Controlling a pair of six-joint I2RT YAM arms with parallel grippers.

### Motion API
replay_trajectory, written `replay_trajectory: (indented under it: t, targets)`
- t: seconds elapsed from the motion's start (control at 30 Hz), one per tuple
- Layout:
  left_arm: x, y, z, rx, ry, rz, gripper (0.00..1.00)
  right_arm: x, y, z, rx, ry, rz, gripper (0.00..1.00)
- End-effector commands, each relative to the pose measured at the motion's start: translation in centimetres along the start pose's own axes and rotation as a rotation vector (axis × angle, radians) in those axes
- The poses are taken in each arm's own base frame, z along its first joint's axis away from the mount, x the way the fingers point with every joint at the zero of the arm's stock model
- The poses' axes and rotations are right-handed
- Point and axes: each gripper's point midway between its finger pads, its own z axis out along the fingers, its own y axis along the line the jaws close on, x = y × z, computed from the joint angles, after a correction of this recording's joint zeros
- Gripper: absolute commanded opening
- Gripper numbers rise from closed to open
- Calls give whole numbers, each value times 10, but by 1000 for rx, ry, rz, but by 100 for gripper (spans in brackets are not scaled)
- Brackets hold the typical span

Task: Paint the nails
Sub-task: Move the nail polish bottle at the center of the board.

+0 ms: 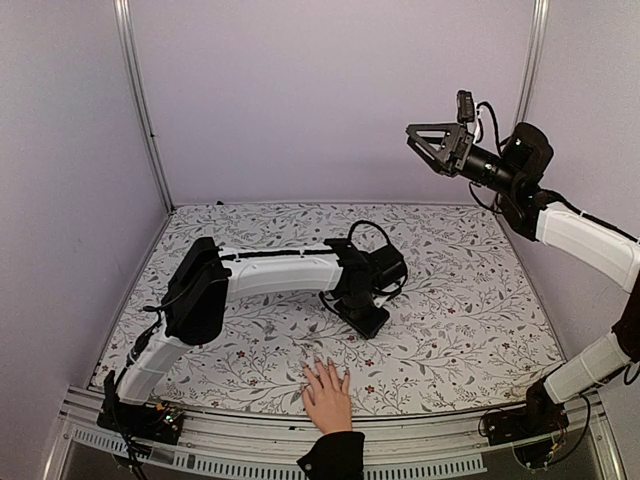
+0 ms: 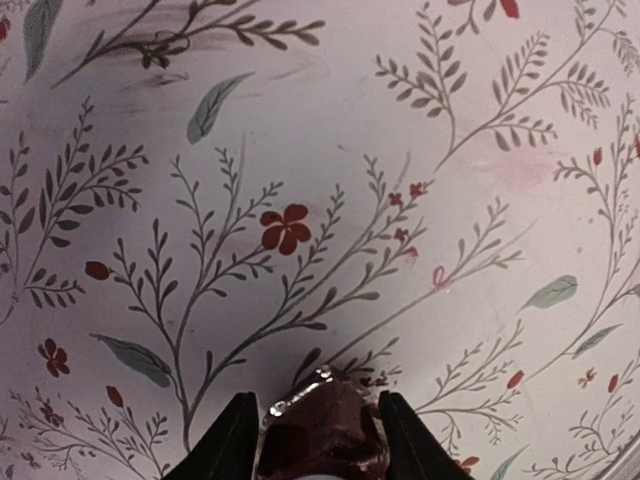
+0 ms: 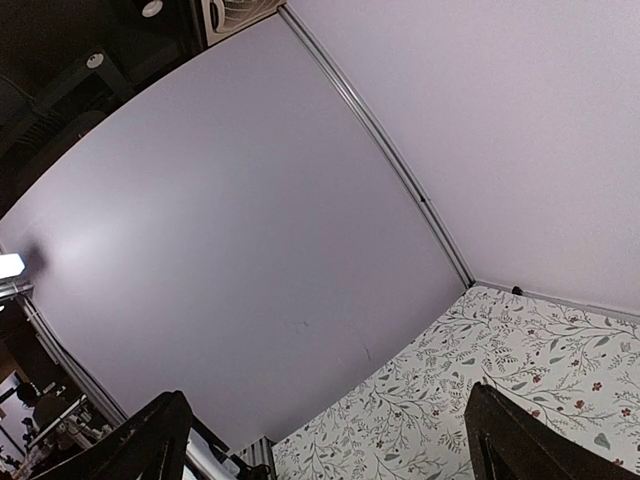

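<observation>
**Left claw grips a red bottle, right claw waits up high**

The left arm (image 1: 270, 272) bends low across the flowery surface (image 1: 450, 300). Its left claw (image 2: 315, 400) points down near the middle. This claw is only a little way open, and its two black fingers (image 2: 235, 445) press on both sides of a small dark-red bottle (image 2: 322, 435). The bottle looks shiny like glass.

Just near of that claw, a person's hand (image 1: 327, 395) lies flat at the near edge of the surface. It has a black cuff (image 1: 335, 455). The nails (image 1: 322, 364) are at the finger ends, pointing toward the far side. They are too small to see well.

On the right, the right claw (image 1: 422, 148) is up high in the air, well apart from the hand. It is spread wide and holds nothing.
</observation>
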Motion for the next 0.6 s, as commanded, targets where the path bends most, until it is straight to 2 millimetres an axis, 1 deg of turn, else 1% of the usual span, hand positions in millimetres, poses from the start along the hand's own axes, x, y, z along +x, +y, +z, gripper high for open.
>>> replay_trajectory:
  t: [0.0,0.07,0.17,0.33,0.4,0.43,0.47,0.53,0.57]
  targets:
    - [5,-2,4,-21,23,38,47,-2,0,-5,15,-15,-24,99]
    - [4,-1,2,-23,18,41,52,0,-2,-6,19,-12,-17,99]
    - [1,-3,-1,-17,5,43,56,3,-4,-5,23,-1,-10,99]
    - [-8,-2,-13,-10,-35,41,65,9,-20,-9,92,9,2,99]
    - [-10,2,-19,-12,-55,37,68,9,-26,-16,136,-5,-14,99]
    - [-12,4,-24,-10,-69,34,70,6,-24,-21,153,-21,-32,99]
    - [-14,6,-28,-7,-91,32,72,6,-28,-27,181,-31,-38,99]
    - [-20,9,-41,4,-143,34,75,2,-33,-38,239,-48,-76,99]
    - [-23,11,-47,8,-173,38,77,-1,-31,-44,263,-57,-93,99]
